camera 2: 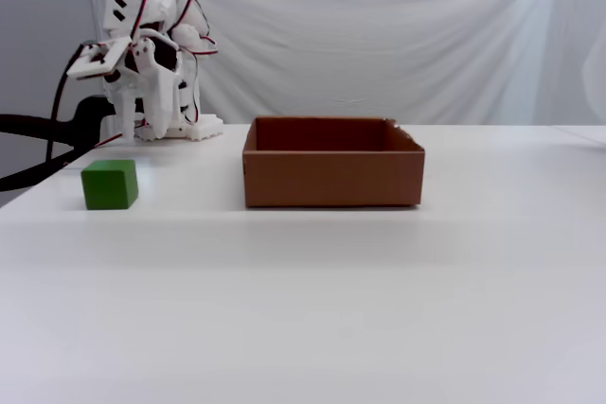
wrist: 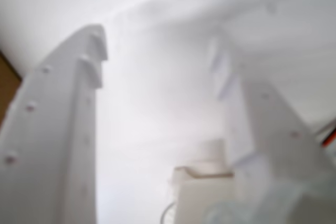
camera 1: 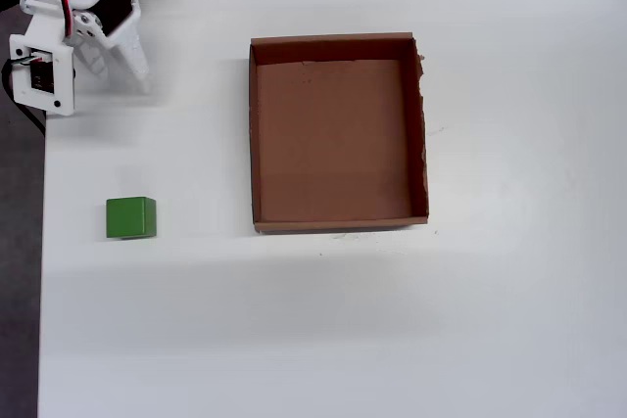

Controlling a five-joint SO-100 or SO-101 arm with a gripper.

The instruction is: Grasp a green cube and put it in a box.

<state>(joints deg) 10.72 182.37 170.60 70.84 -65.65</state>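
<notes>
The green cube (camera 1: 130, 217) sits on the white table near its left edge in the overhead view, left of the box (camera 1: 338, 144), and it also shows in the fixed view (camera 2: 110, 184). The box is an empty brown cardboard tray (camera 2: 331, 177) with a ragged right wall. My white gripper (camera 1: 116, 70) hangs at the far left corner, well behind the cube and apart from it, as the fixed view (camera 2: 142, 130) also shows. In the wrist view the gripper (wrist: 157, 43) is blurred, with its two fingers spread wide and nothing between them. Neither cube nor box is clear there.
The table's left edge (camera 1: 43, 242) runs just left of the cube, with dark floor beyond it. The arm's base (camera 2: 175, 125) stands at the back left. A white cloth backdrop (camera 2: 379, 35) hangs behind the table. A brown patch (wrist: 6, 85) at the wrist view's left edge is unidentifiable.
</notes>
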